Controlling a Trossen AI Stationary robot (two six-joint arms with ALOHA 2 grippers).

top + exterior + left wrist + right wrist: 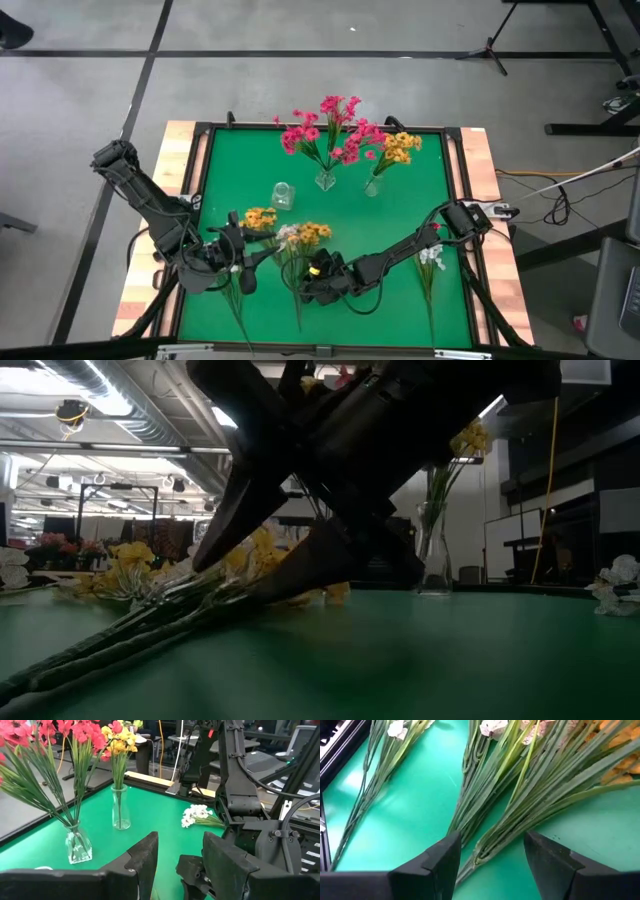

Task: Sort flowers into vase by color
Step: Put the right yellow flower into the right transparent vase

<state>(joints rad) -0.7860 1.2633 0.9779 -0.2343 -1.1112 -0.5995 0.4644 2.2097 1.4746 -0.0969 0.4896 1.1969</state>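
Loose flowers lie flat on the green table: a yellow sprig, a white and a yellow-orange sprig side by side, a white one at the right, and a white one under my left arm. Pink flowers stand in a vase and yellow ones in a second vase. A third vase is empty. My right gripper is open and low, its fingers on either side of the yellow-orange sprig's stem. My left gripper hovers open above the table.
Raised black rails border the table. The three vases stand in the far half, with bare green table around them. The white sprig lies beside my right arm, which crosses the near right part of the table.
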